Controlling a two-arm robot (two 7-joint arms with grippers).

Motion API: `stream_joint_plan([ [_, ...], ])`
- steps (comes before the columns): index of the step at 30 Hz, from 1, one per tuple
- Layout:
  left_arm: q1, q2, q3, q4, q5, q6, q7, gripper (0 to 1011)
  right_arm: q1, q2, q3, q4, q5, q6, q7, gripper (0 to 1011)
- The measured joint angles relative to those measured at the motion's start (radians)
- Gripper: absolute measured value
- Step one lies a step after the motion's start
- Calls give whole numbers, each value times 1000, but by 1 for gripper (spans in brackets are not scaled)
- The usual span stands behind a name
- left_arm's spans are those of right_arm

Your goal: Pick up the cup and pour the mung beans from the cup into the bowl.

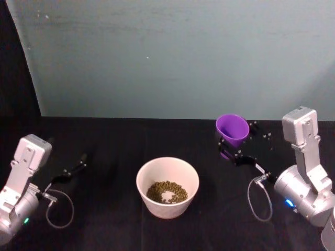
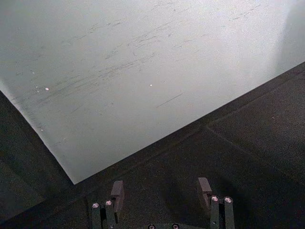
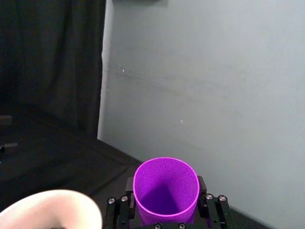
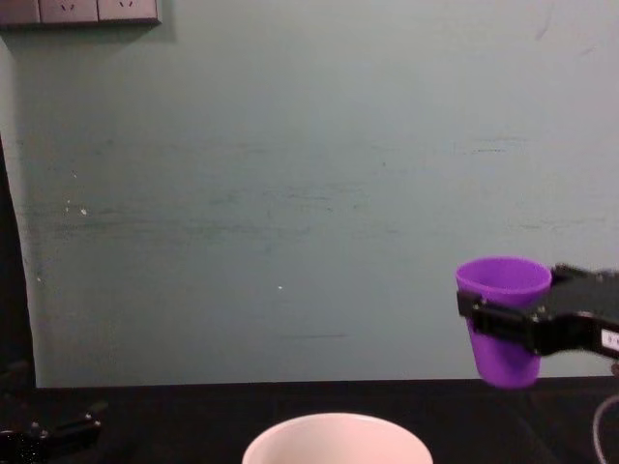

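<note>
The left gripper [image 2: 161,192] sat low over the black table [image 1: 115,141] at the left, well apart from everything, its 2 fingers spread wide with nothing between them. At the centre stood the bowl [image 1: 167,187], upright, with the mung beans [image 1: 166,192] lying in a small greenish heap on its bottom. To the right of the bowl and farther back, the cup [image 1: 232,129] hung upright above the table, its mouth up and its inside showing plain purple. The right gripper [image 4: 505,324] was clamped across the cup's sides, 1 finger on each side.
</note>
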Motion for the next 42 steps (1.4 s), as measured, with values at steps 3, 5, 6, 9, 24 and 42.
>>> stream_joint_plan([
  [3, 0, 0, 0, 0, 0, 0, 0, 1011, -6, -6, 5, 15, 34, 12, 6, 731],
  [5, 0, 0, 0, 0, 0, 0, 0, 1011, -10, -16, 16, 31, 77, 30, 12, 731],
  [6, 0, 0, 0, 0, 0, 0, 0, 1011, -12, -25, 21, 44, 107, 40, 16, 731],
  [9, 0, 0, 0, 0, 0, 0, 0, 1010, -13, -33, 29, 59, 146, 57, 25, 731],
  [24, 0, 0, 0, 0, 0, 0, 0, 1012, 22, -40, 6, 145, 251, 128, 43, 731],
  [42, 0, 0, 0, 0, 0, 0, 0, 1011, 21, -32, 0, 144, 249, 116, 48, 731],
])
